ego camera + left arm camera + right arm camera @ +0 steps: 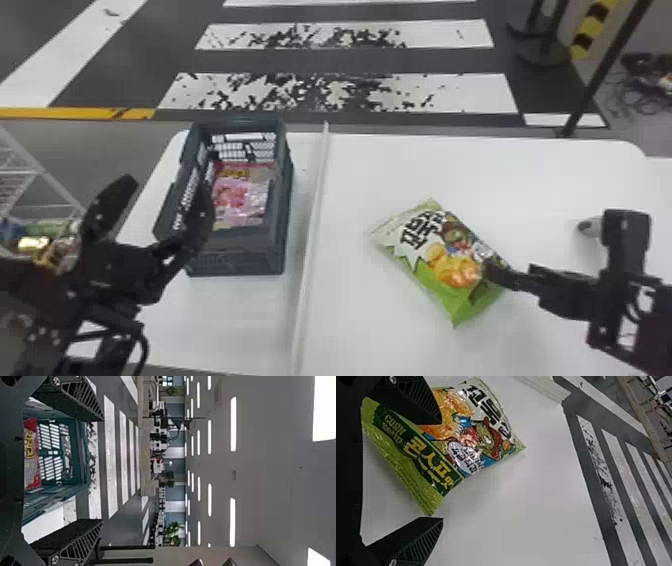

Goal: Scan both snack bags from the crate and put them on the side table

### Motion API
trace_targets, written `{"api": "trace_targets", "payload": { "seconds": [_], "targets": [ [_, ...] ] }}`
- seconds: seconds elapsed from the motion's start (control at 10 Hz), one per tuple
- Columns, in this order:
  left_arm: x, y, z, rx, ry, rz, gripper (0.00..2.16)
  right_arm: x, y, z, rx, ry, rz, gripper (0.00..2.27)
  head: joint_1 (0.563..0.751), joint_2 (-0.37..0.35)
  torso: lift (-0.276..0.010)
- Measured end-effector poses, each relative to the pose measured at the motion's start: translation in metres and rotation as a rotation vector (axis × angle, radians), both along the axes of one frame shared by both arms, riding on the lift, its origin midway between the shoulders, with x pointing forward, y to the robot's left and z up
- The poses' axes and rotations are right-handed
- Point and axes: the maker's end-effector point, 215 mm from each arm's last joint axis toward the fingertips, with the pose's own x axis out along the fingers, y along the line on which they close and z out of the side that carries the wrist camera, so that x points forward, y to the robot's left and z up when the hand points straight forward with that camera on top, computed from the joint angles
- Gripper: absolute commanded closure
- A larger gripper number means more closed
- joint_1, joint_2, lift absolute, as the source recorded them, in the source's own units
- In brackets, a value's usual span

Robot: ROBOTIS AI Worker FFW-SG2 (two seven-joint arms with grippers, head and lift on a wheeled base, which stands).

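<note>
Black and released, the left gripper (165, 189) hides part of the crate (235, 257) from you. The pink bag (240, 195) lies inside, partly obscured. Next, on the desk (370, 325), locate the green bag (435, 260), one edge covered by the released right gripper (539, 250).

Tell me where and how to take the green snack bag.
Probably best pinched at the green end of the snack bag, from the robot's right: the bag lies slanted, that end toward that side and thinner than its puffed middle.
</note>
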Motion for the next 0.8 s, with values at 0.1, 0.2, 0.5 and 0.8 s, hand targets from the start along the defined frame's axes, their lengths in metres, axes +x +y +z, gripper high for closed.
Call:
{"api": "trace_targets", "payload": {
  "seconds": [0.1, 0.2, 0.5, 0.8],
  "targets": [
    [-0.001, 0.0, -0.003, -0.001, 0.005, -0.001, 0.1, 0.007, 0.001, 0.005, 0.019, 0.008, 0.005, 0.06, 0.695, 0.103, -0.087],
    [-0.002, -0.002, -0.005, -0.004, 0.008, -0.007, 0.1, 0.013, 0.002, 0.004, 0.025, 0.031, 0.02, 0.06, 0.695, 0.102, -0.087],
    [-0.005, 0.0, -0.007, -0.002, 0.014, -0.009, 0.1, 0.025, 0.013, -0.015, 0.022, 0.101, 0.105, 0.06, 0.695, 0.117, -0.087],
    [-0.008, 0.006, -0.011, 0.0, 0.023, 0.003, 0.1, 0.03, 0.012, -0.03, -0.013, 0.154, 0.16, 2.26, 0.695, 0.124, -0.087]
  ]
}}
